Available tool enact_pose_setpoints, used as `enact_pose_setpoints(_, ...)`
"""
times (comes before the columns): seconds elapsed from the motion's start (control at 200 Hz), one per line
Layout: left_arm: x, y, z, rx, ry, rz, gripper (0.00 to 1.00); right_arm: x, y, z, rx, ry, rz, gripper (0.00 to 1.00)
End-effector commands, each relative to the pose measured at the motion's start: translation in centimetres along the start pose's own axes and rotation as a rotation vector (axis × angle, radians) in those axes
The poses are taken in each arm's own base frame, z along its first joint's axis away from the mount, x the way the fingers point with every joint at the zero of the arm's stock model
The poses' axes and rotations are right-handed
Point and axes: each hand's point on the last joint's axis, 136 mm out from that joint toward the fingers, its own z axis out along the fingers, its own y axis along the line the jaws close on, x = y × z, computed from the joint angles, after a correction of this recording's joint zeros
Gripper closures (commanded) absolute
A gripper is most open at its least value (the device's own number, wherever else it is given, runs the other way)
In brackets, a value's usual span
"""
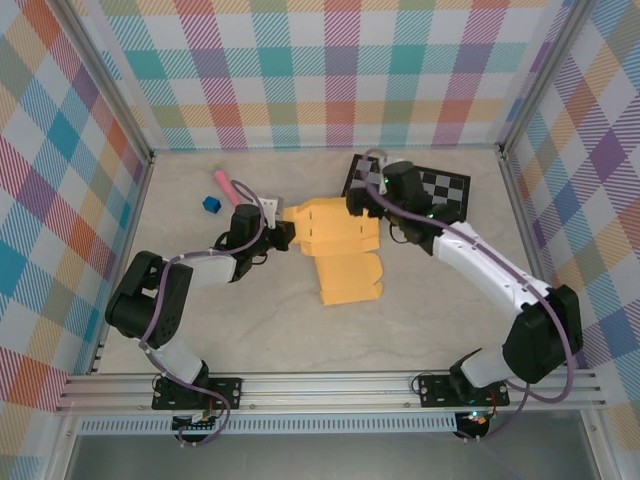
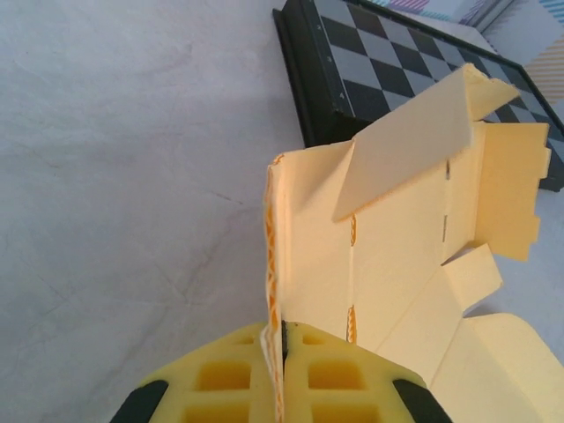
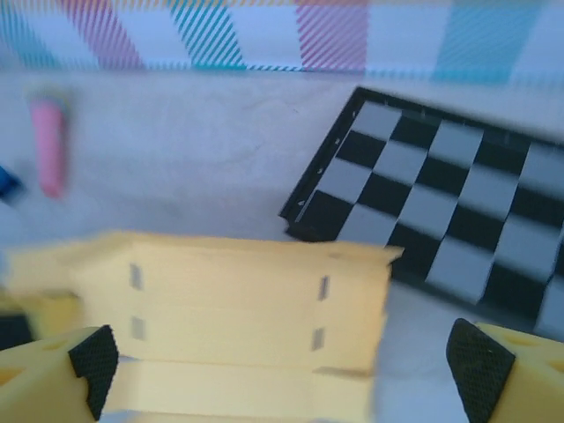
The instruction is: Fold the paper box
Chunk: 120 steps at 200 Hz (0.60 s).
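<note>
our left claw is pinched tight on the box at its left edge. our right claw gapes wide, holding nothing, over the box's far side. the box lies mid table, near the board.

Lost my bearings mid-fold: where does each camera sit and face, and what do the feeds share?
Top external: above and behind the arm bases, looking down at the table; both arms, left gripper and right gripper at the paper box.
Left wrist: looks along the left gripper, shut on the paper box edge, toward the checkered board.
Right wrist: looks over the paper box toward the plaid wall; right gripper open at the frame's bottom.
All three share the paper box and checkered board.
</note>
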Motion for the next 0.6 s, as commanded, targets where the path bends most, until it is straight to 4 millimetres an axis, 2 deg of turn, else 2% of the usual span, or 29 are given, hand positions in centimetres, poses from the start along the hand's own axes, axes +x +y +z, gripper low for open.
enact_pose_setpoints(0.0, -1.9, -1.1, -0.4, 0.009, -0.090, 0.031, 1.00, 5.0, 1.0, 0.6, -0.029, 0.279, 0.721, 0.10)
enact_pose_setpoints(0.065, -1.5, -1.4, -0.3, 0.026, -0.080, 0.039, 1.00, 5.6, 2.4, 1.6, -0.050, 0.341, 0.876, 0.10)
enact_pose_setpoints(0.17, -1.3, -2.1, -0.3, 0.047, -0.092, 0.052, 1.00, 7.1, 3.4, 3.6, 0.005, 0.455, 1.115, 0.09)
enact_pose_setpoints(0.34, -0.6, -3.0, -0.4, 0.058, -0.091, 0.096, 0.99, 6.0, 5.7, 6.5, -0.021, 0.525, 1.278, 0.10)
enact_pose_setpoints(0.475, -0.1, -3.3, -0.7, 0.049, -0.088, 0.128, 0.99, 5.3, 5.0, 7.6, 0.037, 0.485, 1.340, 0.13)
enact_pose_setpoints(0.595, -0.3, -3.2, -1.2, 0.018, -0.114, 0.150, 0.99, 5.7, 4.3, 8.8, 0.076, 0.486, 1.373, 0.22)
